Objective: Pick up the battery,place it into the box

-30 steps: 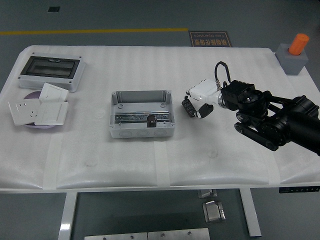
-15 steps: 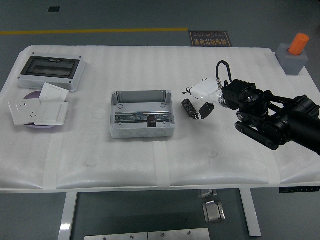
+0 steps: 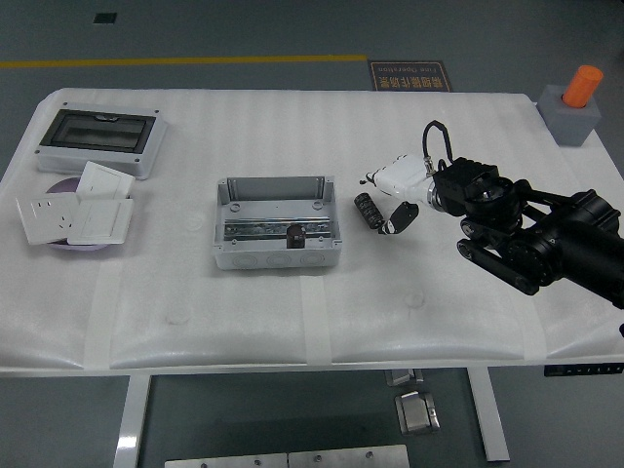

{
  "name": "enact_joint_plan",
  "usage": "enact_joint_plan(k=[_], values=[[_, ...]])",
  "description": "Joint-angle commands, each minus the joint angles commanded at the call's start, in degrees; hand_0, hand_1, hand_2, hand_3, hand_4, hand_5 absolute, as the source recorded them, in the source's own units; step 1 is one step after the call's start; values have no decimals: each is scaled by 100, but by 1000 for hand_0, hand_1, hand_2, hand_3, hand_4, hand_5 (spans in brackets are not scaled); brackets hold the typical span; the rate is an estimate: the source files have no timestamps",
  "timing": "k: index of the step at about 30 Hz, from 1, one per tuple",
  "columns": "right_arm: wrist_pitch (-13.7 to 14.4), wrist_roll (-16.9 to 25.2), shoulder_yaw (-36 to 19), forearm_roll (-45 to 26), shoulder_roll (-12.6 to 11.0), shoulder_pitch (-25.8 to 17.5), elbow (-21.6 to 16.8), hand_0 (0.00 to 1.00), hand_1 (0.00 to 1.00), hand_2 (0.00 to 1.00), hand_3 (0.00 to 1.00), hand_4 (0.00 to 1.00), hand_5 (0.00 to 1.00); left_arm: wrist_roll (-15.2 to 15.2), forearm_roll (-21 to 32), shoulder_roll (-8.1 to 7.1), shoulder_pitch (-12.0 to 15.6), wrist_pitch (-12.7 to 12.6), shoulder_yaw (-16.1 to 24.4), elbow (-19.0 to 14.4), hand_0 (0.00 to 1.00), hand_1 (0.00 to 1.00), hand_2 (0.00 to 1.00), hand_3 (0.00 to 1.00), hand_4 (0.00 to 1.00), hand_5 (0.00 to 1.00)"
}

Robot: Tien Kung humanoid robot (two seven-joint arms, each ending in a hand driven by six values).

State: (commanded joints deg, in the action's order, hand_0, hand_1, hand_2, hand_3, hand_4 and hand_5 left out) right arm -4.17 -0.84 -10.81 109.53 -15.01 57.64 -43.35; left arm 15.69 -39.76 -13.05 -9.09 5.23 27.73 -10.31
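The battery (image 3: 368, 209), a short black cylinder, lies on the white table just right of the box. The box (image 3: 278, 225) is grey and open-topped, in the middle of the table, with a metal rail and a small black part (image 3: 295, 233) inside. My right hand (image 3: 378, 203), white with dark fingertips, reaches in from the right. Its upper fingers (image 3: 382, 177) are stretched out above the battery and its thumb (image 3: 401, 215) sits just right of it. The hand is open and the battery rests on the table between them. My left arm is out of view.
A grey enclosure with a dark window (image 3: 97, 139) stands at the back left. White switch plates (image 3: 78, 210) lie on a purple disc in front of it. A grey block with an orange cylinder (image 3: 575, 100) sits at the back right corner.
One second ago the fingers were curled around the battery. They have since spread, the battery rests on the table, and the hand has drawn back slightly to the right.
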Motion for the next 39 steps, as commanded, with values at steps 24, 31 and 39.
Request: enact_joint_plan(k=[24,31,39], values=[[229,34,-42,-71,157,-132,125,889,712,792,853,625,351,-42,6,13,-7,-29,-5,0,481,593,401,519,461,272],[207,84,-84,66,131,-166,126,866,695,772,804,601,344,-44,-21,17,-7,-36,23,0,481,593,400,520,459,277],[307,65,-14,-36,89,-135,22,857,691,765,777,563,328,-68,52,29,-11,-58,-33,0,479,590,401,519,458,276]])
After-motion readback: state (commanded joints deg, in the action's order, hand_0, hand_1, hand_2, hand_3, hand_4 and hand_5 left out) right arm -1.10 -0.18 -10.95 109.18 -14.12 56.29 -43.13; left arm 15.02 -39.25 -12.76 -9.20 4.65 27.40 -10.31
